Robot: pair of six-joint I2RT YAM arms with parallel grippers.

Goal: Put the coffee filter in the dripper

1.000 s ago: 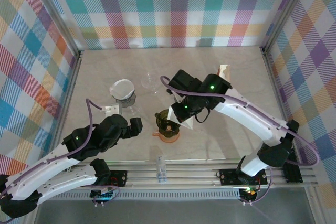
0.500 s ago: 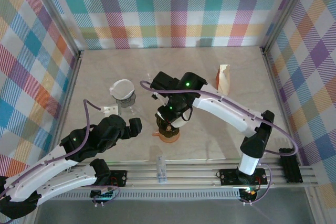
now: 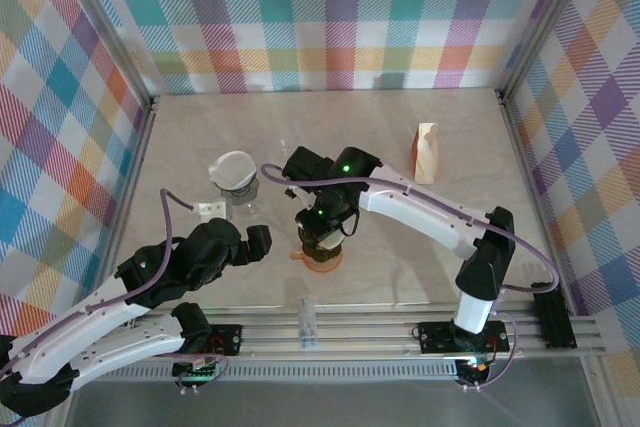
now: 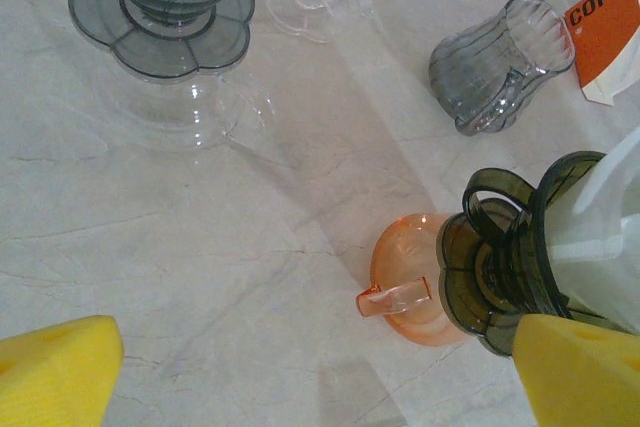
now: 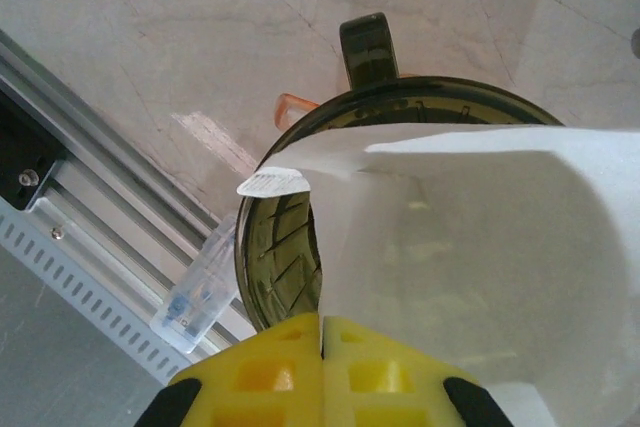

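We look steeply down from above and behind the arm bases, well back, taking in the whole worktop with the plaid walls toward twelve o'clock. Our left wrist view sits low and close, facing across the worktop, the olive dripper at four o'clock. Our right wrist view peers straight down into that dripper, very near; the overhead view shows it at centre.

white paper coffee filter: matt, thin | smoked dark plastic dripper: glossy, ribbed | orange translucent plastic base: glossy | marble-pattern tabletop: smooth, faint sheen
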